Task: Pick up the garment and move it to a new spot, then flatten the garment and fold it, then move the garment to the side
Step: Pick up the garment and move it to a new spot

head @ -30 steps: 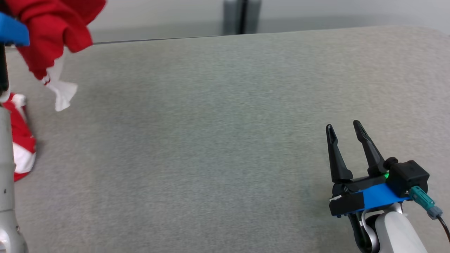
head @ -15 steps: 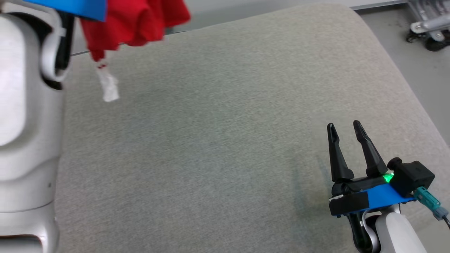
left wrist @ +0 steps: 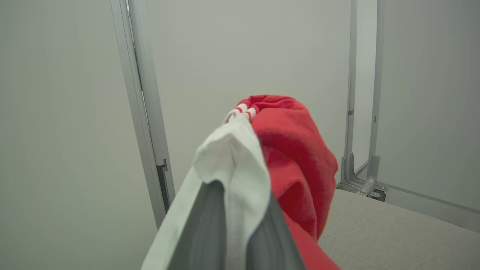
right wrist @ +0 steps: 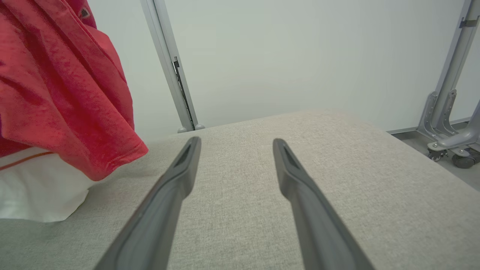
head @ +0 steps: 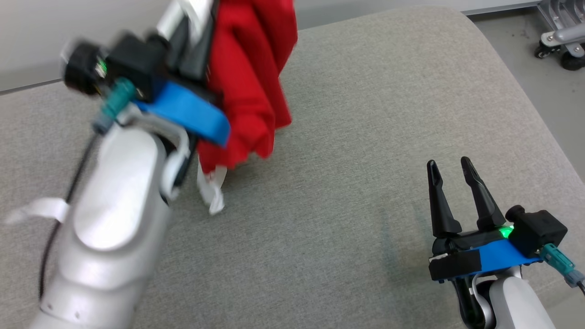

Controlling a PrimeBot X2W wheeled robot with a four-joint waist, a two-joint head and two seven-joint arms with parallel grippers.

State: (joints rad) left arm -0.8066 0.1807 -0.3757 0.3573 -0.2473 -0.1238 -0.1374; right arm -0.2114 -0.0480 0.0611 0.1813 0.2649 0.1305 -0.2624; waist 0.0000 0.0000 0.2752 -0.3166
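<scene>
The garment (head: pixel 249 87) is red with white parts and hangs bunched from my left gripper (head: pixel 199 50), which is shut on its cloth above the grey padded table (head: pixel 356 137). Its white tip (head: pixel 211 192) dangles above the table. In the left wrist view the garment (left wrist: pixel 296 157) drapes over the closed fingers (left wrist: pixel 210 232). My right gripper (head: pixel 450 167) rests low at the table's right, open and empty, well to the right of the cloth. The right wrist view shows its spread fingers (right wrist: pixel 180 176) and the garment (right wrist: pixel 63 93) hanging at the left.
The table's rounded right edge (head: pixel 525 100) drops to the floor, where a wheeled metal base (head: pixel 560 41) stands. A pale wall and a metal post (right wrist: pixel 168 63) lie behind the table. A white tag and a dark cable hang by my left forearm (head: pixel 114 219).
The head camera has turned to the right. My left arm has swung the hanging garment from the far left in over the middle of the table. The right gripper has shifted a little.
</scene>
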